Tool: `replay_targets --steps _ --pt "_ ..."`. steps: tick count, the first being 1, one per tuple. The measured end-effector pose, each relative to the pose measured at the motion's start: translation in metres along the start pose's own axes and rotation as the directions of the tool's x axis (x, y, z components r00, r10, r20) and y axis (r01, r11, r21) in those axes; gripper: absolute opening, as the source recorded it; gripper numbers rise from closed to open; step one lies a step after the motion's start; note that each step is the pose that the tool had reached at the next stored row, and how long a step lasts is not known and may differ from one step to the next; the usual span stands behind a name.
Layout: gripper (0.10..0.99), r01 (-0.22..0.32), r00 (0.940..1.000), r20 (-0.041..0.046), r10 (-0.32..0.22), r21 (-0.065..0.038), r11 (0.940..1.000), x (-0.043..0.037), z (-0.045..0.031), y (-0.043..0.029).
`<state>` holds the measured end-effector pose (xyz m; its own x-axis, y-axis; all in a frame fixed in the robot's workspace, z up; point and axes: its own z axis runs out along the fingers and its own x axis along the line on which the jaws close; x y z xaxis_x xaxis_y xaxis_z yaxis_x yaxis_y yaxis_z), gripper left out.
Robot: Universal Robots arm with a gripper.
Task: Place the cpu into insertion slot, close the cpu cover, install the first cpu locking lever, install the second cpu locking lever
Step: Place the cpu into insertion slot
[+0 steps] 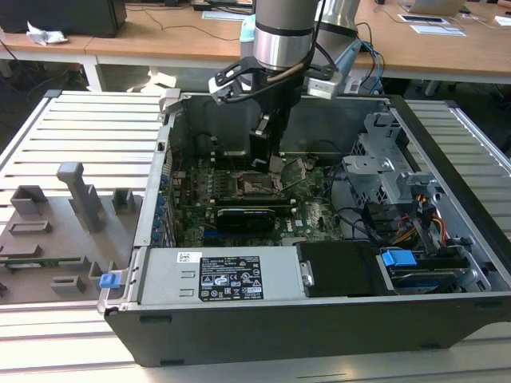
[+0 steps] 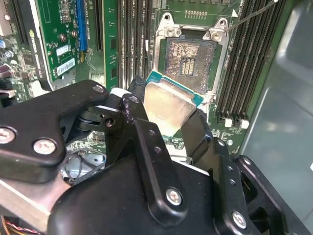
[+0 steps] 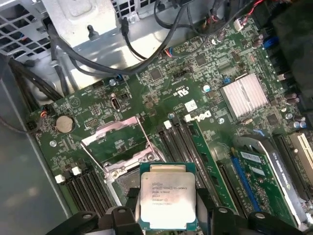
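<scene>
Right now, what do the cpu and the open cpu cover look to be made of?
cpu: dull silver-grey metal top, matte with soft glare, on a green board base visible at its edges. cpu cover: thin sheet metal, probably steel, bright and reflective along its frame; the exact alloy cannot be told.

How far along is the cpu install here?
Done: nothing seated yet; the slot is empty and the cover is flipped open. In hand: the gripper is shut on the cpu, held near the slot. Left: seating the cpu, closing the cover, and the levers, one seen standing loose.
</scene>
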<state>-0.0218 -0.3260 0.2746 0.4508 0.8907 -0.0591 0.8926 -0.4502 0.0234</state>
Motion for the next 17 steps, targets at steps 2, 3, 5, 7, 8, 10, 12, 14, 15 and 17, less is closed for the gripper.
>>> replay_targets --steps 2,3,5,7,8,10,12,14,15,17 --pt "0.541 -0.022 0.9998 0.0022 0.022 0.0 0.9998 0.0 0.0 0.0" --pt "0.541 -0.029 0.9996 0.0029 0.029 0.0 0.9996 0.0 0.0 0.0" --pt "0.541 -0.054 0.9985 0.006 0.054 0.001 0.9985 0.0 0.0 0.0" --pt "0.541 -0.06 0.9982 0.0065 0.06 0.001 0.9982 0.0 0.0 0.0" --pt "0.541 -0.057 0.9983 0.0065 0.057 0.001 0.9983 0.0 0.0 0.0" --pt "0.541 -0.036 0.9993 0.0057 0.036 -0.001 0.9994 0.0001 0.0001 0.0001" --pt "0.541 -0.013 0.9999 0.0051 0.013 -0.002 0.9999 0.0001 0.0001 0.0001" --pt "0.541 0.016 0.9999 0.0046 -0.016 -0.004 0.9999 0.0 0.0 0.0001" --pt "0.541 0.033 0.9994 0.0041 -0.033 -0.005 0.9994 0.0 0.0 0.0" --pt "0.541 0.082 0.9966 0.0031 -0.082 -0.008 0.9966 0.0 0.0 0.0"
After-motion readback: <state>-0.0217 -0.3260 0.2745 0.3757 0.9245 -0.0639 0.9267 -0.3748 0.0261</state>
